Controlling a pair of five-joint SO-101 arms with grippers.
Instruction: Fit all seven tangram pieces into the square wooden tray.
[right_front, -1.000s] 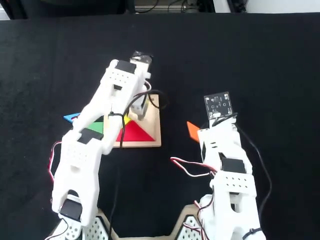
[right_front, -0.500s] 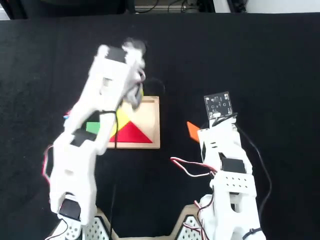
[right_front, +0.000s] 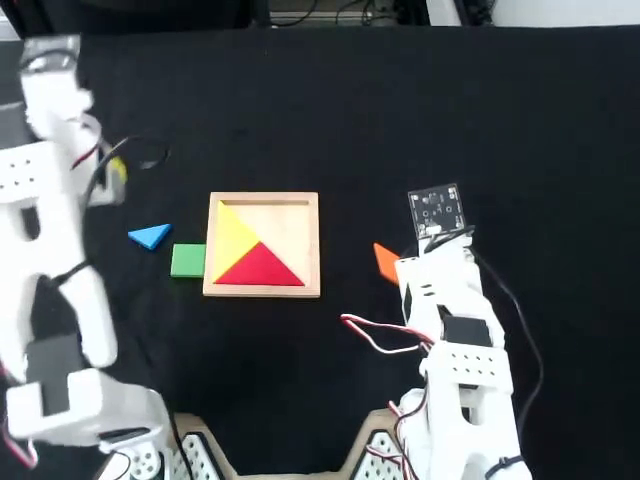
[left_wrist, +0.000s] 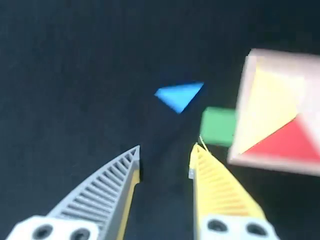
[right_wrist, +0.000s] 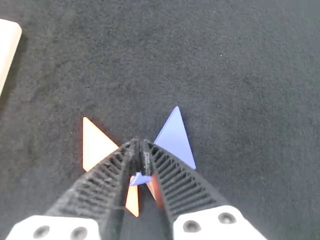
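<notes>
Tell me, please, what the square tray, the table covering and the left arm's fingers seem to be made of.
The tray looks like pale, unvarnished wood: light tan, matte rim. The table covering seems black cloth, matte and fuzzy. The left arm's fingers look like plastic, probably printed: ribbed, one grey, one yellow.

A black cloth covers the worktop (right_front: 480, 110) from edge to edge in the high view; its surface is matte and finely grained, with faint pale specks up close in the right wrist view; the light falls evenly and leaves only soft shadows; beyond the far edge lies a narrow strip of the room, with dark cables (right_front: 340, 12) looped near the middle and a white surface (right_front: 570, 10) at one corner.
</notes>
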